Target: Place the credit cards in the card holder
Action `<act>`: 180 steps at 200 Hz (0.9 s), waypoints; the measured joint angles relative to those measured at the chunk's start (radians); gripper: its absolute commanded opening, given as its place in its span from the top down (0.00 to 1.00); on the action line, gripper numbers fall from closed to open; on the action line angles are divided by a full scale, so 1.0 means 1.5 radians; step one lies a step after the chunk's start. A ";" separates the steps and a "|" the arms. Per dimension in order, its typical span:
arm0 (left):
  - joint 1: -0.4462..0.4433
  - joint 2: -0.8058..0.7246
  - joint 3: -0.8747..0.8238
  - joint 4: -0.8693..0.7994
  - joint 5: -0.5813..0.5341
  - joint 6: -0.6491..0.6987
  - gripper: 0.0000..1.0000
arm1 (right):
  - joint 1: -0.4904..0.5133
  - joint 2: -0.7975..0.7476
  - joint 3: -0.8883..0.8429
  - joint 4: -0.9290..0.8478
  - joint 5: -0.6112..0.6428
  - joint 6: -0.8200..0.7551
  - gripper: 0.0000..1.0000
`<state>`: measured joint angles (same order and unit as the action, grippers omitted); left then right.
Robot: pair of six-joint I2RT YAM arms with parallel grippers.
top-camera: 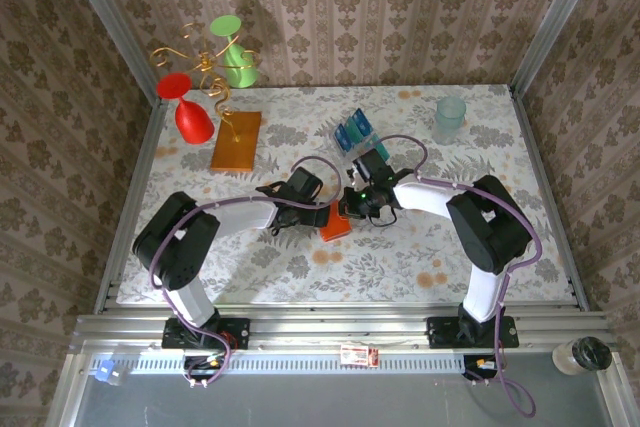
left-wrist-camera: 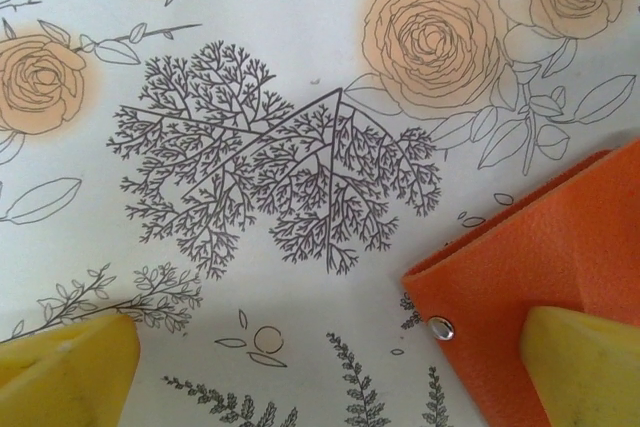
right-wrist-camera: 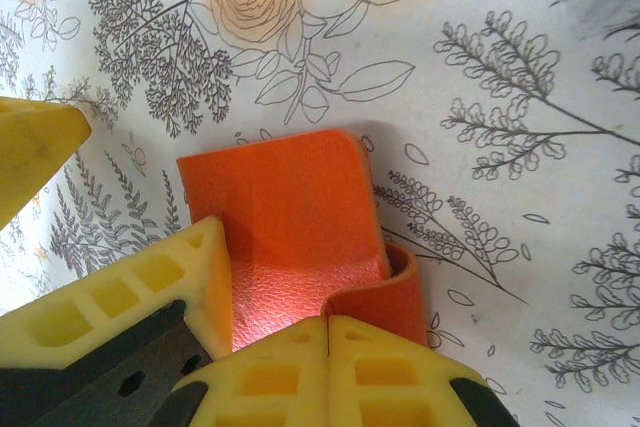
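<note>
**Card holder flanked by both grippers, cards standing in the rack**

We see the card holder [top-camera: 335, 224], a small orange wallet, lying on the flowered table [top-camera: 480, 247] near its middle, between the tips of the two arms. The left gripper [left-wrist-camera: 320, 372] stands wide open just above the cloth. One of its yellow fingers [left-wrist-camera: 585, 367] is in front of the wallet's corner beside the metal snap [left-wrist-camera: 441, 327], and the other is well off to the side over bare cloth. It grips nothing.

The right gripper [right-wrist-camera: 328, 347] has its two pads pressed together with no gap. Their tips sit against the wallet's near edge, where a flap [right-wrist-camera: 400, 292] curls up off the cloth. We cannot tell whether that leather is nipped between the pads or only touched by them.

The credit cards [top-camera: 353, 131], dark blue and teal, stand on edge in a clear rack [top-camera: 365, 125] farther back on the table, apart from the wallet and from both grippers. An orange-brown slab [top-camera: 236, 140] lies to the left of the rack.
</note>
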<state>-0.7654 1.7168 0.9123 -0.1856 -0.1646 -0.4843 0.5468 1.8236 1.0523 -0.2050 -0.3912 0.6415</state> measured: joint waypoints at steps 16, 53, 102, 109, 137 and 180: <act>0.000 0.001 0.000 0.002 0.000 0.000 0.00 | -0.002 0.000 0.000 0.002 -0.002 0.007 1.00; -0.001 0.001 -0.001 0.005 0.000 0.003 0.00 | -0.005 0.002 0.000 0.010 -0.006 0.020 1.00; -0.001 0.001 -0.001 0.008 0.000 0.003 0.00 | -0.009 -0.001 -0.014 0.044 -0.015 0.038 0.70; -0.001 0.001 -0.001 0.008 0.000 0.003 0.00 | -0.009 -0.006 -0.021 0.048 -0.016 0.039 0.69; 0.004 0.002 0.007 -0.003 0.003 0.007 0.00 | -0.014 -0.058 -0.060 0.048 -0.013 0.049 0.62; 0.029 0.003 0.043 -0.039 0.020 0.023 0.00 | -0.057 -0.188 -0.136 0.041 0.006 0.056 0.53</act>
<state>-0.7216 1.7210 0.9764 -0.2443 -0.1345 -0.4500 0.4610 1.5417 0.8490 -0.1440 -0.3828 0.7261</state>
